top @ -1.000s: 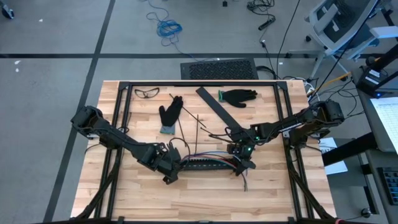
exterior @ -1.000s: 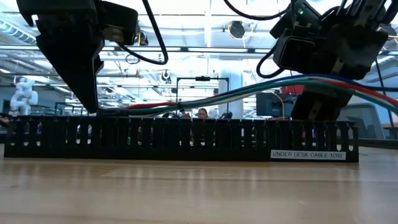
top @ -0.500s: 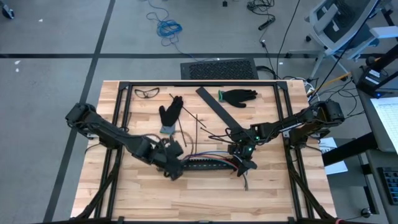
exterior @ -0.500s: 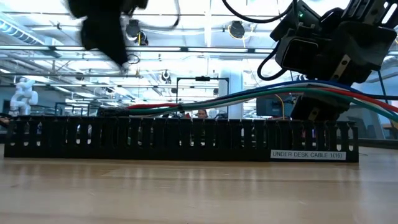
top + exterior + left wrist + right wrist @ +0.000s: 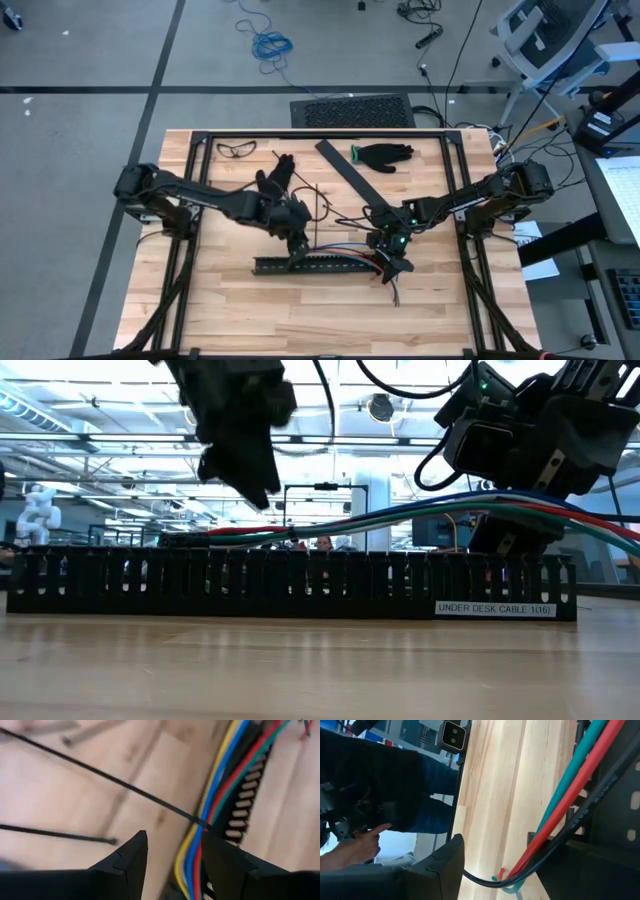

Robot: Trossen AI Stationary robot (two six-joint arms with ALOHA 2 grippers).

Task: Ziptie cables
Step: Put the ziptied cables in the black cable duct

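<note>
The cables (image 5: 335,250), a bundle of yellow, blue, red and green wires, lie along the top of a black slotted strip (image 5: 320,266) near the table's front. Their right end rises off the strip (image 5: 290,585) at my right gripper (image 5: 388,262). That gripper stands open at the strip's right end, with the cables (image 5: 570,805) running between its fingers. My left gripper (image 5: 298,243) hangs open above the strip's left half (image 5: 245,460), holding nothing. Below it I see the cables (image 5: 210,815) and a thin black stick (image 5: 110,780). My right gripper has the red, teal and black cables (image 5: 555,835) lying against the inner side of one finger (image 5: 600,870), while the other finger (image 5: 445,865) stands well apart from them. It slants down from the table's right. At that end the cables sit raised above the strip (image 5: 480,500).
Thin black sticks (image 5: 310,200) lie scattered behind the strip. Farther back are two black gloves (image 5: 272,185) (image 5: 385,155), safety glasses (image 5: 236,149) and a long flat black bar (image 5: 350,170). A person's hand (image 5: 355,845) shows beyond the table's edge.
My left gripper has left the strip's left end, rising and swinging toward the table's right and far side, and now hangs over the strip's left half. The strip and cables have stayed where they were.
</note>
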